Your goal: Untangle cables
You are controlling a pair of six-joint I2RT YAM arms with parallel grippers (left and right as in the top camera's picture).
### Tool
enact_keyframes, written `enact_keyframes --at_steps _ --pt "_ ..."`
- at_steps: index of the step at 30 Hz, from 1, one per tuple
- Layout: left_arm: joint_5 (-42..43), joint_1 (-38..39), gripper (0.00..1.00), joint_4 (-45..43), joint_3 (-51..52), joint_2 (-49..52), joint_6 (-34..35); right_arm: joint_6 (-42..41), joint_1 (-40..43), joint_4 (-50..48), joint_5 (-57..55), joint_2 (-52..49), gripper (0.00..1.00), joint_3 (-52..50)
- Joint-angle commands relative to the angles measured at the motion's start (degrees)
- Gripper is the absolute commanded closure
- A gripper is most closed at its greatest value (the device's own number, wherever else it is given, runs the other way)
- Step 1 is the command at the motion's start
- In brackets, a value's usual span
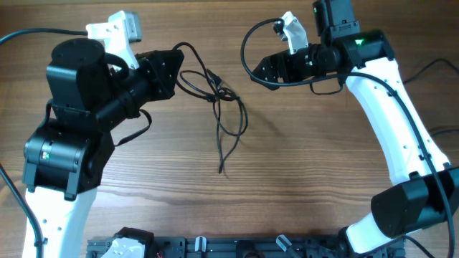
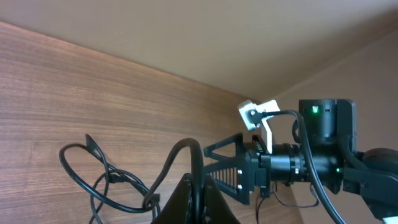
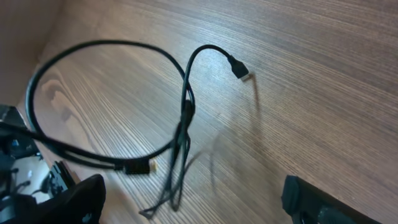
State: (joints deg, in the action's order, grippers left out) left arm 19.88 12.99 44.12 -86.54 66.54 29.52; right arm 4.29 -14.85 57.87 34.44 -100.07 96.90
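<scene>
bright, even light; cables [image 3: 186, 107] cast soft shadows on the table [image 3: 311, 93]; faint glare, nearest edges slightly blurred.

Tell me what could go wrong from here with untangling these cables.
The left gripper is shut on the cables, so pulling may tighten the knot. The open right gripper faces crossed strands and could pinch two at once.

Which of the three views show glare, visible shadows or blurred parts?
Overhead: even light, sharp, the cables cast only faint shadows on the table. Right wrist: glare whitens the wood at the top, soft cable shadows below. Left wrist: the left gripper at the bottom edge is a dark, blurred shape.
</scene>
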Motion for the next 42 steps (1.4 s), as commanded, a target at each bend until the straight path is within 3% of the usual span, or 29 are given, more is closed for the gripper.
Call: enact_keyframes --at_steps 1,6,10,21,23,24,27,30,36,42 --pt "1.7 -0.4 0.96 0.1 -1.7 -0.6 1.0 -1.9 -1.1 -0.3 -0.5 -1.2 0.08 0.1" --pt "0.8 -0.4 0.96 0.5 -1.7 -0.6 0.9 -1.3 -5.0 -0.9 -3.1 -4.4 0.09 0.1" --pt "-6.5 -0.6 0.96 -0.3 -1.7 -0.6 1.0 -1.6 -5.1 -0.9 -3.8 -5.8 0.09 0.1" --pt "-7.6 -3.1 0.96 -32.5 -1.7 -8.1 7.5 -5.4 -5.0 -2.7 -9.6 -5.9 0.09 0.1" --pt "-7.5 -3.1 0.96 -34.9 -1.7 -11.0 16.7 -6.0 -5.0 -3.7 -9.6 -5.9 0.09 0.1" --pt "-7.3 -3.1 0.96 -34.9 -1.7 -12.2 19.5 -6.0 -5.0 -4.3 -9.6 -5.9 0.09 0.1" --pt "-8.1 -3.2 0.96 -31.6 -1.7 -14.6 18.1 -5.9 -5.0 -4.7 -9.5 -5.9 0.09 0.1" --pt "-15.2 -3.2 0.96 -18.6 -1.7 -14.3 17.2 -5.8 -5.0 -4.6 -9.3 -5.9 0.09 0.1" --pt "-30.4 -3.2 0.96 -3.4 -1.7 -9.7 17.1 -3.4 -5.2 -4.4 -6.0 -5.9 0.09 0.1" --pt "-32.1 -6.2 0.96 -1.9 -1.7 -4.1 12.9 -2.9 -5.2 -3.8 -4.2 -5.9 0.09 0.1"
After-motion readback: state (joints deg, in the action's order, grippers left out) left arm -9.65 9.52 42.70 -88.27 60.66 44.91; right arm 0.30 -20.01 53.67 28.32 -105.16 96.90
